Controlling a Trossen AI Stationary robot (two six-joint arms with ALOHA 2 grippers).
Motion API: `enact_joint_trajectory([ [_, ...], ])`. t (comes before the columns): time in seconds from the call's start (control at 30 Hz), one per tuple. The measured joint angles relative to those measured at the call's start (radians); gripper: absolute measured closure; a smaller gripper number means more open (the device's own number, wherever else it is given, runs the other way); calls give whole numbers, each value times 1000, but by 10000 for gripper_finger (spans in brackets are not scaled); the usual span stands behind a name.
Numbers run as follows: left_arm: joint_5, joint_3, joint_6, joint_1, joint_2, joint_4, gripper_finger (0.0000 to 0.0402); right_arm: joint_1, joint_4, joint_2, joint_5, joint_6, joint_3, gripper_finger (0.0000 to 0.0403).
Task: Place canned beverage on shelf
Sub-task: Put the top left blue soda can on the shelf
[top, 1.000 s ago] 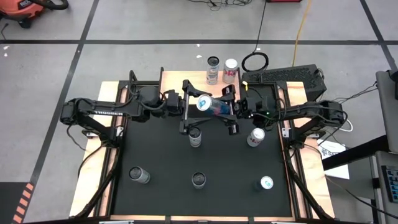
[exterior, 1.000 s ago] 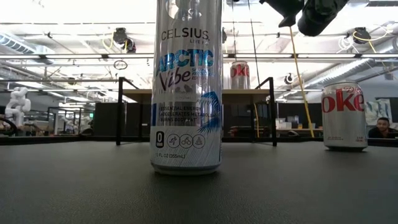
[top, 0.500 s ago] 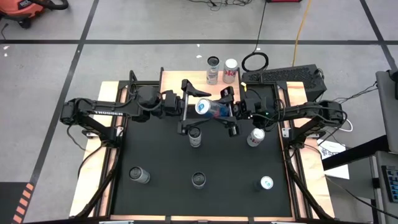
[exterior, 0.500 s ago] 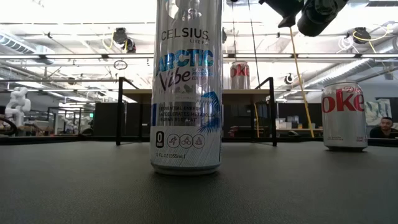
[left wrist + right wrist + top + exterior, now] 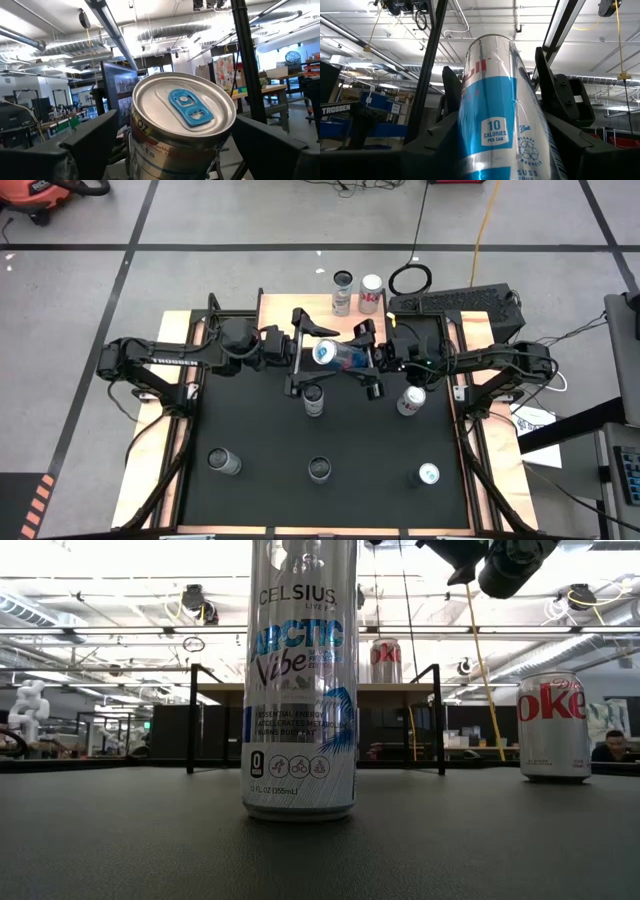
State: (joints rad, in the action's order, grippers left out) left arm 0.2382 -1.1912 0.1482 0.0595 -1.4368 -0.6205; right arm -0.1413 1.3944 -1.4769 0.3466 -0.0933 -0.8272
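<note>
High view: the right gripper (image 5: 362,358) is clamped on a blue can (image 5: 340,354) held on its side above the table, near the shelf (image 5: 320,308) but not on it. The left gripper (image 5: 300,352) is spread wide around the can's top — a handover seems in hand; next, one grip must close or release. The left wrist view shows the blue tab close up; the low view shows standing cans instead.

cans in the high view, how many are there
8. Two on the shelf. One blue can held sideways in the right gripper. Five on the black mat. None seem hidden.
</note>
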Motion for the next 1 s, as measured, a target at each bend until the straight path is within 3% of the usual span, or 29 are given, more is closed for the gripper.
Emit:
enact_joint_trajectory([
  [0.5,-6,0,26,0,0,2,148,0,-26,0,-2,-4,0,188],
  [1.0,-14,0,9,34,8,19,160,-5,-44,1,-7,-28,0,168],
])
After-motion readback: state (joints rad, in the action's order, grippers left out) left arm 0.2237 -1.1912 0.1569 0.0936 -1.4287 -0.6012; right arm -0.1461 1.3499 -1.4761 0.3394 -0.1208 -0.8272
